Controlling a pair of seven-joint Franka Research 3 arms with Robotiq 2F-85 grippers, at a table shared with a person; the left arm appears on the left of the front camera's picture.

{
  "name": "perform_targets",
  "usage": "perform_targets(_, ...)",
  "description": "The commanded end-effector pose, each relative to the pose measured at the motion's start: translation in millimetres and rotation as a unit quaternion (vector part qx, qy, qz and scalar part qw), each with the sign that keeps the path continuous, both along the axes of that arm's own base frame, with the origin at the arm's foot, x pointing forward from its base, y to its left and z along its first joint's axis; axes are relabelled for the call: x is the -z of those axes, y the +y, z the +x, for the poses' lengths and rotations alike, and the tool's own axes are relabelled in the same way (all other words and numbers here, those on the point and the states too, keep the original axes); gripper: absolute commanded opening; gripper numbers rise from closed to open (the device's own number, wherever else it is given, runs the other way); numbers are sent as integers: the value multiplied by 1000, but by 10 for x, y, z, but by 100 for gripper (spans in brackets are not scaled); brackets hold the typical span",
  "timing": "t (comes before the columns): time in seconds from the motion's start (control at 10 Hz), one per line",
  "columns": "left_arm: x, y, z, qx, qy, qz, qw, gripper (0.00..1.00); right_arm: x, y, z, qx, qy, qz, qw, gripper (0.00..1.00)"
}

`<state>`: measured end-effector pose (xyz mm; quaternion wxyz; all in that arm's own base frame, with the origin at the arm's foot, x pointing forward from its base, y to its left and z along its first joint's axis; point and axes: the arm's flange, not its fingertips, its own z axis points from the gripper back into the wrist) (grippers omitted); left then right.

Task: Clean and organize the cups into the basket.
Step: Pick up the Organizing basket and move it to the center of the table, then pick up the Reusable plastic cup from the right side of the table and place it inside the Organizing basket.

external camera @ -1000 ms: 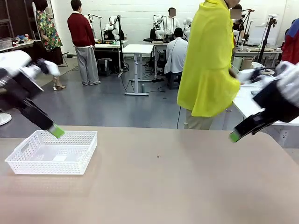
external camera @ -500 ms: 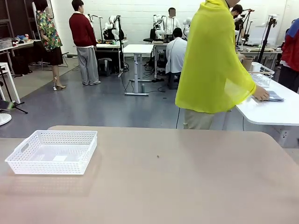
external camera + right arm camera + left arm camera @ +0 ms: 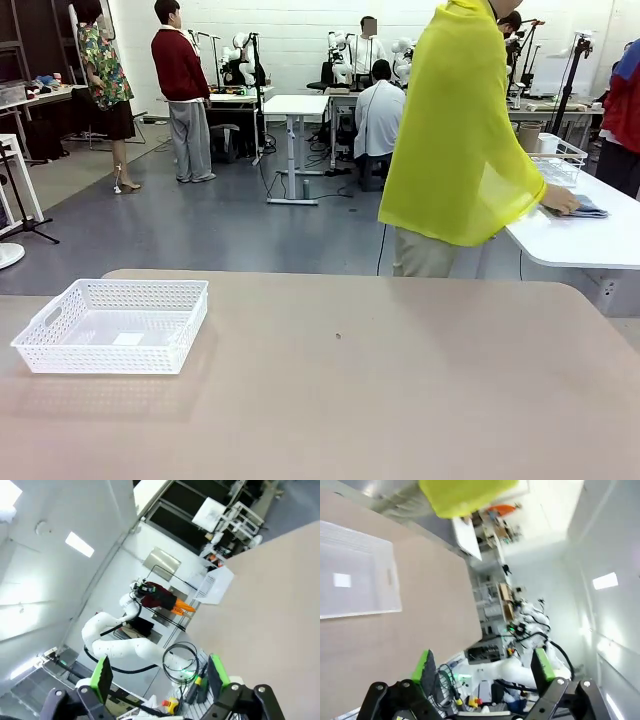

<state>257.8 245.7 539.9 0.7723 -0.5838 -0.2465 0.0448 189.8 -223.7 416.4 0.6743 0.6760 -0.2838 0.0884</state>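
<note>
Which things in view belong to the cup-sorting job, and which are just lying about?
Job: basket on the table; left gripper, open; right gripper, open.
Lying about: wire basket and blue item on the side table.

Left tool [image 3: 483, 664] and right tool [image 3: 160, 672] have withdrawn.

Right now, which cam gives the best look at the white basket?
Front view: the white basket sits whole and sharp on the table, lattice sides and a handle cut-out clear. Left wrist view has the basket blurred and cropped at the frame edge. Right wrist view catches the basket small and far off at the table's corner.
</note>
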Motion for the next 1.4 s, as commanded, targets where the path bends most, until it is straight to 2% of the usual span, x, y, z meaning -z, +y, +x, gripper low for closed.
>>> perform_targets(0.0, -144, 27, -125, -10, 23, 58, 998, 100, -333, -87, -199, 10, 33, -74, 997, 100)
perform_targets(0.1, -153, 128, -189, -17, 39, 80, 996, 100, -468, -135, -299, 8, 54, -101, 993, 100)
perform_targets(0.3, -148, 253, -291, -30, 42, 86, 995, 100, -610, -195, -395, 9, 88, -123, 988, 100)
perform_targets(0.4, -124, 294, -309, -42, 36, 87, 995, 100, -669, -203, -401, 15, 81, -126, 989, 100)
perform_targets(0.5, -107, 295, -283, -40, 5, 83, 996, 100, -710, -129, -317, 16, 51, -120, 991, 100)
perform_targets(0.6, -150, 249, -297, -41, 39, 83, 995, 100, -621, -280, -384, 20, 73, -124, 989, 100)
perform_targets(1.3, -150, 249, -297, -41, 39, 83, 995, 100, -621, -280, -384, 20, 73, -124, 989, 100)
